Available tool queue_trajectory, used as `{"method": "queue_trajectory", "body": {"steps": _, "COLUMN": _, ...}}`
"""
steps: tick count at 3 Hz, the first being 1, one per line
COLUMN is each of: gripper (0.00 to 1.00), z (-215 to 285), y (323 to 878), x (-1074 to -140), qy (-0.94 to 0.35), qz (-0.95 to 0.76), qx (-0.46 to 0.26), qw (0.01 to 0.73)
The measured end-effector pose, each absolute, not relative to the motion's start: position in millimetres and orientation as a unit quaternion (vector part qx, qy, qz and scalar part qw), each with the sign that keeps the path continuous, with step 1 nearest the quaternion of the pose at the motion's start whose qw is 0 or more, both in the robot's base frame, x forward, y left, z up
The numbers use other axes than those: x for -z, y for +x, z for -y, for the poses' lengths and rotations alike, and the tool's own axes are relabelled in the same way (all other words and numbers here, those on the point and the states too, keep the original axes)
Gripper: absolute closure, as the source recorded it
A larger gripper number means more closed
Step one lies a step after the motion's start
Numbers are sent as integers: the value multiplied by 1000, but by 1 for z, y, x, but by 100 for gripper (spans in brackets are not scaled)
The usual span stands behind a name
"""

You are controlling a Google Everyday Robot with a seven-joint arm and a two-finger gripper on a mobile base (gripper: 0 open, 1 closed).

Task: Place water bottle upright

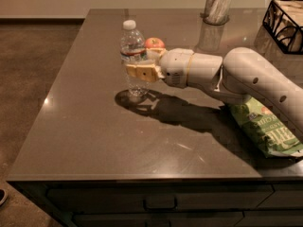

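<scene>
1. The tool, at the end of the white arm that reaches in from the right, sits at mid-height of the small clear ribbed plastic water bottle with a white cap and a red, white and blue label band. Its tan fingers pinch the bottle, one across the near side and one behind it.
2. The water bottle stands upright, left of centre on the dark grey glossy tabletop. Its base appears to touch the surface, though I cannot be sure that its full weight rests there.
3. Just behind the bottle lies a red apple. A green snack bag lies under the arm at the right. A grey marbled cylindrical cup and a black wire basket stand well apart at the far edge.
4. Judged from this, the placing step is nearly finished. The next move calls for spreading the fingers gently, then drawing straight back to the right without brushing the bottle or the apple.
</scene>
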State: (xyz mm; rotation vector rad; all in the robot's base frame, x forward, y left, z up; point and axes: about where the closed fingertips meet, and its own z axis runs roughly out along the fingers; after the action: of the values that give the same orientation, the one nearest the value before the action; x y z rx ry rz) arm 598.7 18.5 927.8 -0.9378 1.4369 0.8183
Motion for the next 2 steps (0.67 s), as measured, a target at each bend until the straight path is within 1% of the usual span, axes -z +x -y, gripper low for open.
{"method": "queue_trajectory", "body": {"steps": 1, "gripper": 82, "z": -23, "y": 596, "x": -925, "qy": -401, "qz": -610, "qx": -338, "qw": 593}}
{"method": "queue_trajectory", "body": {"steps": 2, "gripper": 59, "z": -27, "y": 595, "x": -923, "qy": -403, "qz": -605, "qx": -334, "qw": 600}}
